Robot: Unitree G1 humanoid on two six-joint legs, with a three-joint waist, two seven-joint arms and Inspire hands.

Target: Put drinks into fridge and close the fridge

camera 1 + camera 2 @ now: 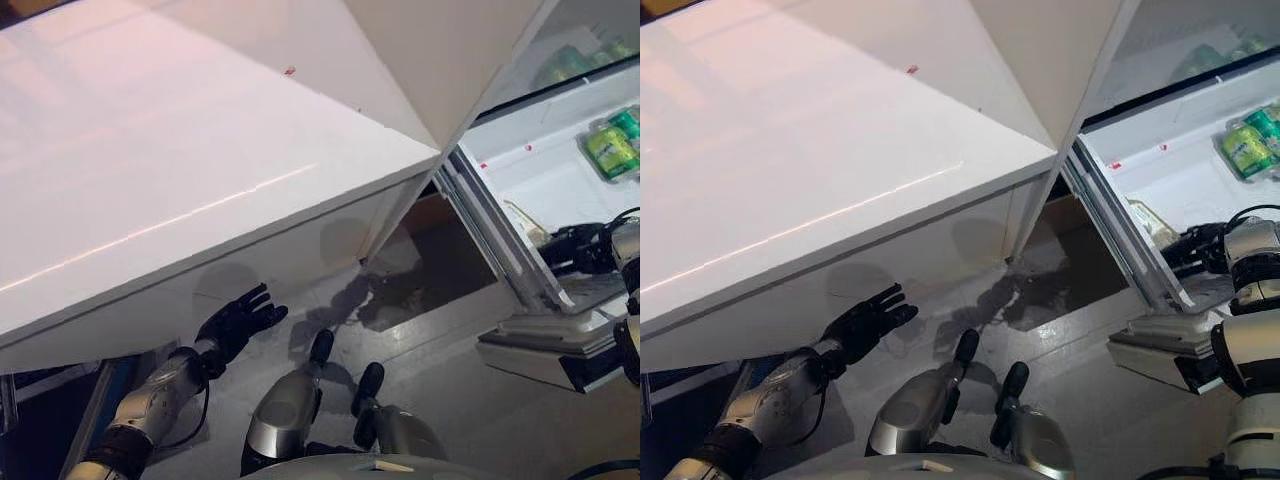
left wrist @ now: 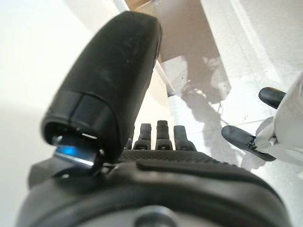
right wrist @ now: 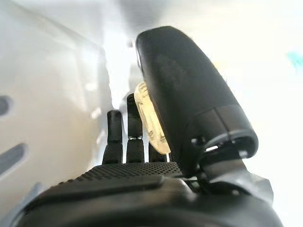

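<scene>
A white countertop, a broad slab beside the fridge, fills most of the head views and hangs over the grey floor [image 1: 440, 340]. To its right the fridge shows a pulled-out white drawer, with green drinks [image 1: 612, 150] lying in it near the far right edge; their reflection shows dimly in the glossy panel behind them. The left hand [image 1: 238, 318] sits low beneath the countertop's edge, fingers straight and spread, holding nothing; in its own wrist view the fingers [image 2: 161, 137] point out flat beside the white panel, thumb raised. The right hand [image 1: 1200, 248] reaches into the fridge at the front of the drawer. Its wrist view shows a pale yellowish object [image 3: 150, 120], seemingly a drink bottle, wedged between the thumb and the extended fingers [image 3: 127, 137]; whether the hand truly grips it I cannot tell
</scene>
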